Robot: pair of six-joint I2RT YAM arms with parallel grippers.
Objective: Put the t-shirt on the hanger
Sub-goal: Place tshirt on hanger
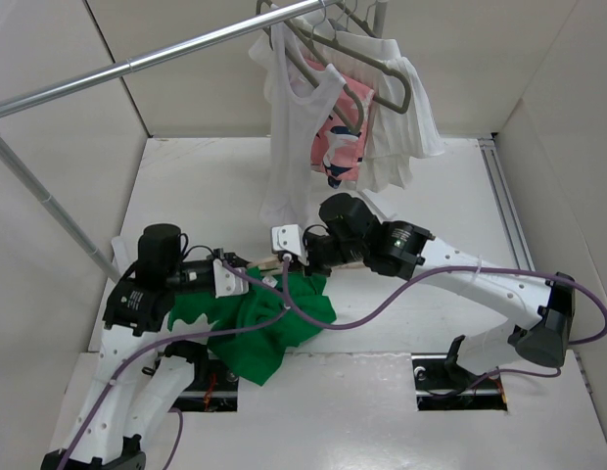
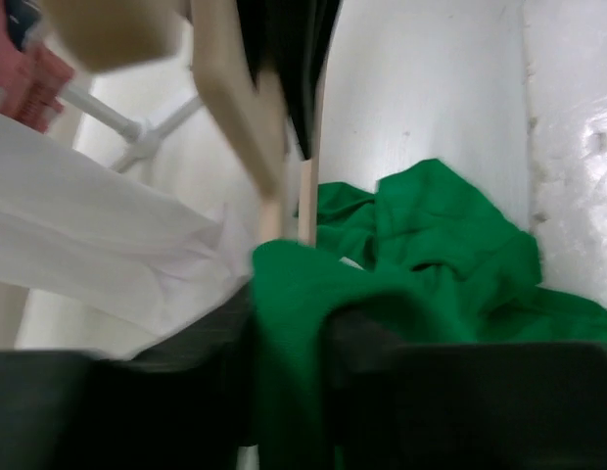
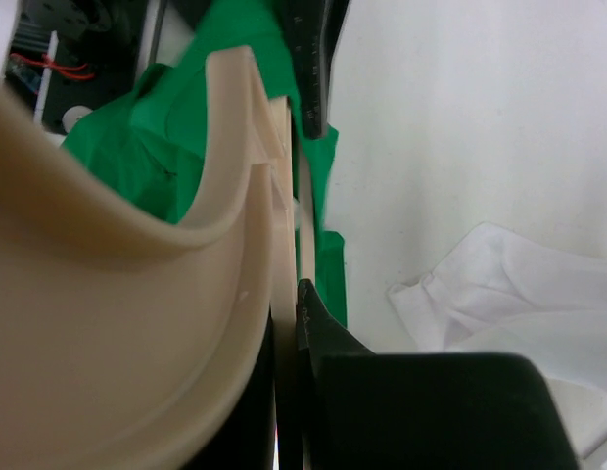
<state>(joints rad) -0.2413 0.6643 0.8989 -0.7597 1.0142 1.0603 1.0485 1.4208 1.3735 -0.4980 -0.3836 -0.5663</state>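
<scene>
Green t-shirt (image 1: pixel 269 323): held up in loose folds above the white table (image 1: pixel 431 196), near the front edge, between the two arms and in front of the left one. Cream hanger (image 1: pixel 267 260): held well above the table at the shirt's far edge, its thick curved arm filling the right wrist view. Right gripper (image 1: pixel 289 250): clamped on the hanger, one dark finger (image 3: pixel 323 343) pressed against its side. Left gripper (image 1: pixel 235 277): closed on a fold of the shirt, with green cloth running down between its dark fingers (image 2: pixel 460 401). Table: matte white, with a glossy strip along the near edge. Walls (image 1: pixel 206 88): plain white panels enclosing the table on three sides. Metal rail (image 1: pixel 166 54): crosses the upper left on a slanted pole. Hung from the rail on grey hangers (image 1: pixel 382 78): a white tank top (image 1: pixel 289 137) whose hem reaches the table behind the grippers, a pink patterned garment (image 1: pixel 338 147), and a white pleated garment (image 1: pixel 406 127). Purple cables (image 1: pixel 382 304): looped along both arms.
</scene>
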